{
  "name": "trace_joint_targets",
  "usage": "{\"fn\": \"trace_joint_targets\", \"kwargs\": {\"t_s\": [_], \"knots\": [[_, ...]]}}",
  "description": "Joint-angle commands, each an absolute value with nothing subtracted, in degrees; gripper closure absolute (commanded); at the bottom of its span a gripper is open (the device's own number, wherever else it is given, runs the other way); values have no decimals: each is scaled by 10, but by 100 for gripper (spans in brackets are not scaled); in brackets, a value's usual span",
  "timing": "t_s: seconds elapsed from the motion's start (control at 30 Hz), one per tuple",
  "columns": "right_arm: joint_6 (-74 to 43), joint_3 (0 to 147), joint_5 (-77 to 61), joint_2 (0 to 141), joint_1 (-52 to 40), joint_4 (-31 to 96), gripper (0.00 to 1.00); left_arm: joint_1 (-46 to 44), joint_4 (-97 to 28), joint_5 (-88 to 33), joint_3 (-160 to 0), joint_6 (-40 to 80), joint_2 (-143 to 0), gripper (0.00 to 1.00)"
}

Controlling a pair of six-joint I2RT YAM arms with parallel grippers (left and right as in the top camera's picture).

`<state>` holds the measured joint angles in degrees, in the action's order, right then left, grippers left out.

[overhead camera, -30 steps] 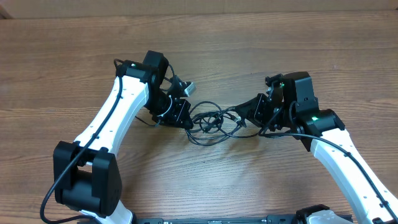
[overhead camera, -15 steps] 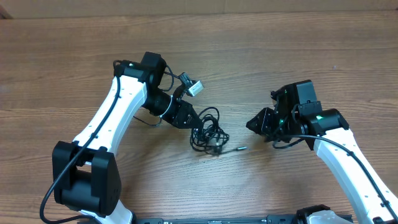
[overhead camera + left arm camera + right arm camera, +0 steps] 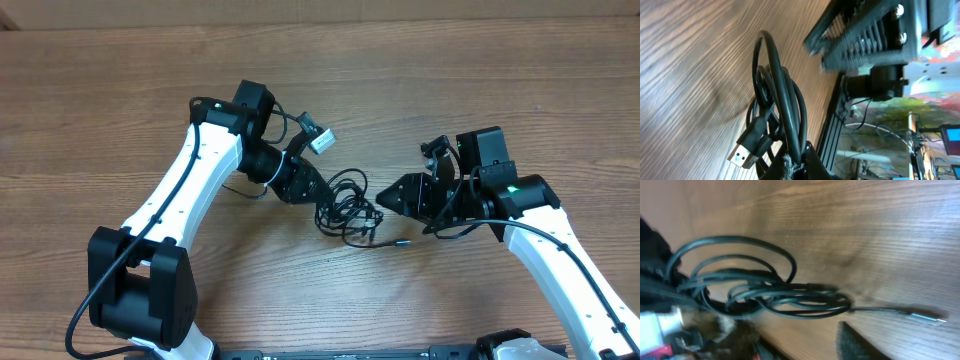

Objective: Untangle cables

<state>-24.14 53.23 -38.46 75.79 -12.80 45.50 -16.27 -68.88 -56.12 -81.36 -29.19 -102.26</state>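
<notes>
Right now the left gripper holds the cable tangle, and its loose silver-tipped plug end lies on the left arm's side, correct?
Not quite. The left gripper does hold the cable tangle, but the loose silver-tipped plug end lies on the right arm's side, hanging in the air near the right gripper, as the overhead view shows.

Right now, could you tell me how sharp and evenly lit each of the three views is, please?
Overhead: sharp, even light, the cables crisp with only soft shadows on the table. Left wrist: cables in focus, the right gripper smeared by blur, background clutter soft. Right wrist: softly blurred throughout, the silver-tipped plug hazy, left edge dark.
</notes>
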Motion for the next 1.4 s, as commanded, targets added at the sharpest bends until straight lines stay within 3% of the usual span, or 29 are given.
{"fn": "trace_joint_targets", "kwargs": {"t_s": [0.0,0.13,0.4,0.67,0.97,1.37], "knots": [[-329,533,-402,753,-142,451,23,-164,-672,-631,-816,-306,-1015,96],[-415,533,-395,753,-154,430,26,-163,-613,-589,-822,-212,-1011,96],[-601,533,-355,754,-181,334,42,-180,-515,-365,-827,-32,-946,96],[-735,533,-278,755,-211,306,49,-198,-497,-350,-827,48,-877,96],[-753,533,-274,755,-213,229,57,-227,-526,-350,-827,54,-873,96],[-752,533,-277,755,-217,259,70,-229,-524,-350,-827,69,-872,96]]}}
